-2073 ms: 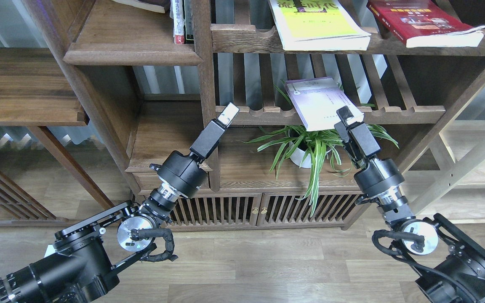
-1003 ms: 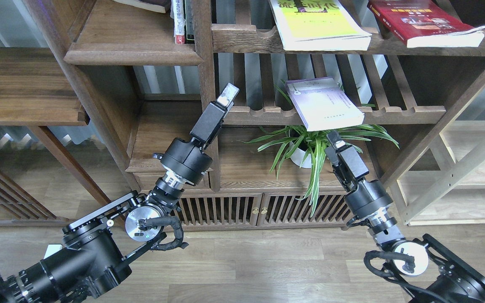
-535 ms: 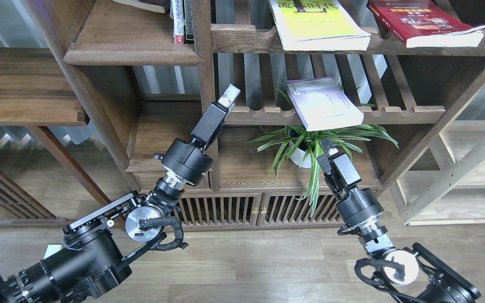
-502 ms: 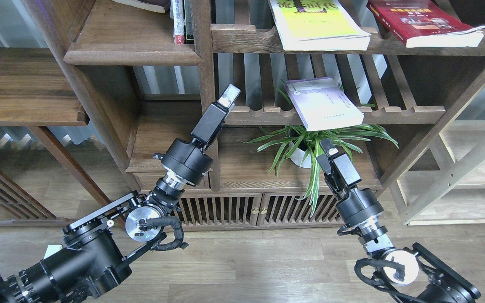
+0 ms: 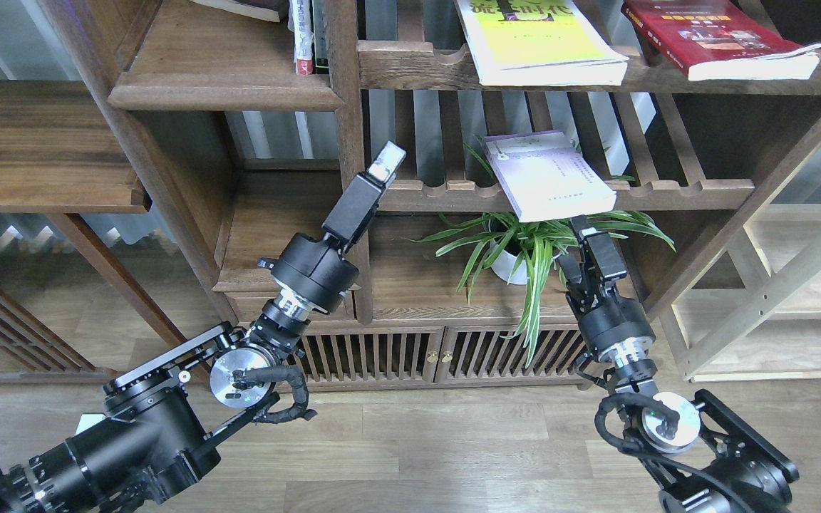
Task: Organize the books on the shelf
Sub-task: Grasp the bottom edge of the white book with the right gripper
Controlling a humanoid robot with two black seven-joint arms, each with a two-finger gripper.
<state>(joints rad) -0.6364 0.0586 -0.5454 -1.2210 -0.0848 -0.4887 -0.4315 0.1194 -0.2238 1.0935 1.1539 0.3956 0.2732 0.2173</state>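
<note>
The pale lavender book (image 5: 549,174) lies flat on the middle slatted rack (image 5: 667,191), its near end overhanging the front rail. The yellow-green book (image 5: 539,43) and the dark red book (image 5: 717,35) lie on the upper slatted rack. The solid dark-brown shelf (image 5: 218,89) is at the upper left. My right gripper (image 5: 581,226) points up just below the lavender book's near right corner and holds nothing; its fingers are apart. My left gripper (image 5: 387,158) is raised beside the rack's left end, next to the centre post, and is empty.
Narrow upright books (image 5: 303,35) stand at the right end of the solid shelf. A potted spider plant (image 5: 524,249) spreads under the lavender book, close to my right gripper. A lower cabinet with slatted doors (image 5: 396,353) stands beneath. A pale wooden frame (image 5: 774,285) is at the right.
My right gripper came away from the lavender book's corner, dropped down and left, then rose back to just under the book. My left arm rose slightly. The books have not moved.
</note>
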